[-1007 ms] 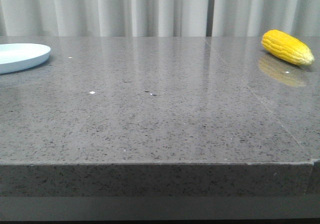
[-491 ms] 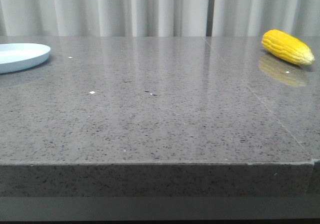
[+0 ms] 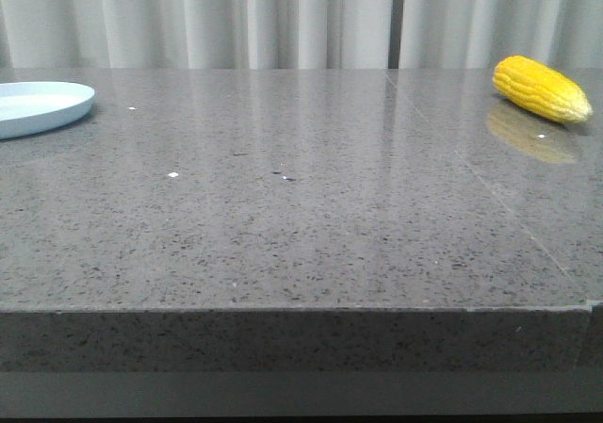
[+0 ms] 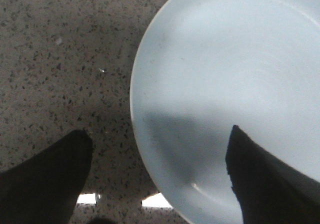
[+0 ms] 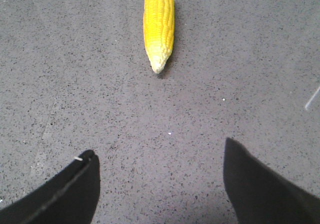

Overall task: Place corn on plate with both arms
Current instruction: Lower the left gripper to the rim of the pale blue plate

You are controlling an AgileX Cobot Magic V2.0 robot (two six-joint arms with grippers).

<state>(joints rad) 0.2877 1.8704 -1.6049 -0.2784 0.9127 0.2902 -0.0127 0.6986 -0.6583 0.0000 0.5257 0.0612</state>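
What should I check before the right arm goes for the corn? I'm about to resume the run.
1. Corn free on the table, nothing touching it: ok.
2. Right gripper open, fingers spread: ok.
3. Right gripper lined up with the corn: ok; the pale tip points back between the fingers, but the cob lies well ahead of them.
4. Plate bare, ready to receive: ok.
5. Left gripper open, one finger over the plate, one over the table: ok.
6. Left gripper's height above the plate rim: cannot tell.
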